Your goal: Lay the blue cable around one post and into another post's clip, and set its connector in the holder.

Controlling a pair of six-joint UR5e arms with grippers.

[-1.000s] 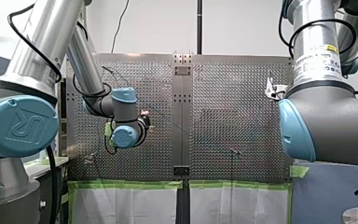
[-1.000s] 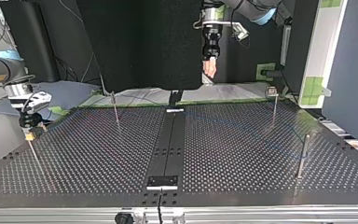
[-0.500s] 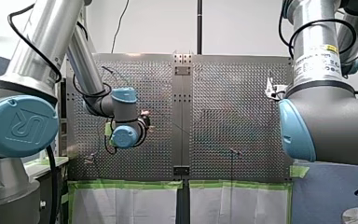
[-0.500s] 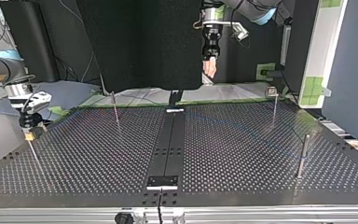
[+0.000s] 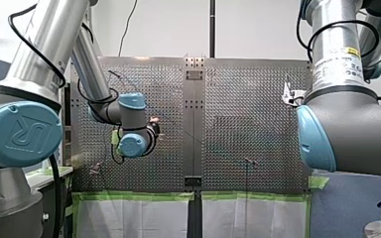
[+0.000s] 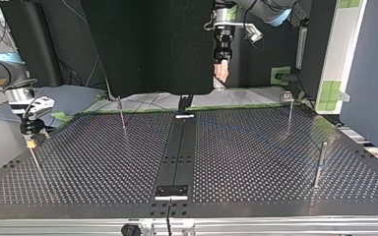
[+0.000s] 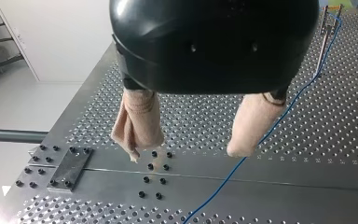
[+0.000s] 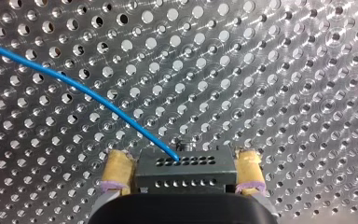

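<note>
Connector (image 8: 185,171) boxy, black, cable (image 8: 70,80) thin, blue

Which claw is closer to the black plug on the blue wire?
Right. My right gripper is shut on the black connector, one pad at each side. My left gripper hangs open above the blue cable, well away from it.

Bare bright metal on perf. table (image 8: 284,70), w/ swirl-polish glints round holes. Smooth, slightly glossy plastic jacket on blue cable (image 8: 98,100). Matt black plastic for connector (image 8: 186,170). Glossy, smooth black shell on my left gripper (image 7: 186,151); beige pads (image 7: 137,126) cloth-like, wrinkled, rough. Yellowish pads (image 8: 116,170) of my right gripper (image 8: 182,161) matt, frayed at edges. Plain metal post (image 6: 320,162), dull sheen.
</note>
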